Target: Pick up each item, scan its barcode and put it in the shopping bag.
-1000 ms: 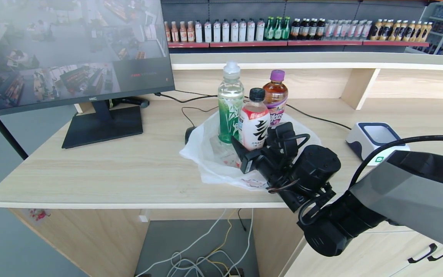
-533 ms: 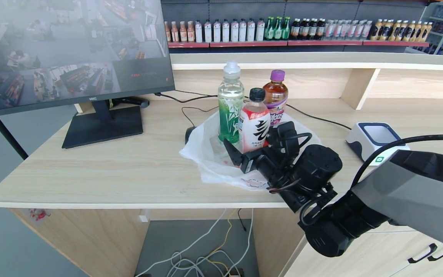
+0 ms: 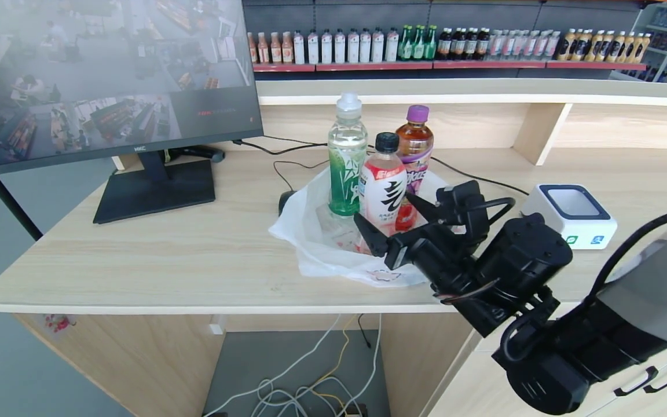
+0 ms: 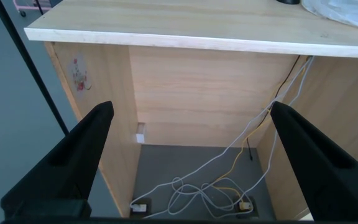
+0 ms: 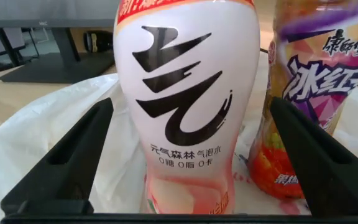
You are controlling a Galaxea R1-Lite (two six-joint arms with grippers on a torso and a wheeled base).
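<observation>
- Three bottles stand upright in the white bag (image 3: 310,255) on the counter (image 3: 165,260): green bottle (image 3: 346,156), pink bottle (image 3: 382,185), purple-capped bottle (image 3: 415,145).
- The right gripper (image 3: 389,213), fingers spread, sits at the pink bottle's base.
- The scanner (image 3: 571,215) stands right of the bag and the monitor (image 3: 107,75) left.

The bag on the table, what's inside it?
Three bottles stand upright in the bag: a green bottle, a pink bottle and a purple-capped bottle. They cover part of the bag's floor, so anything lying flat under them cannot be seen.
</observation>
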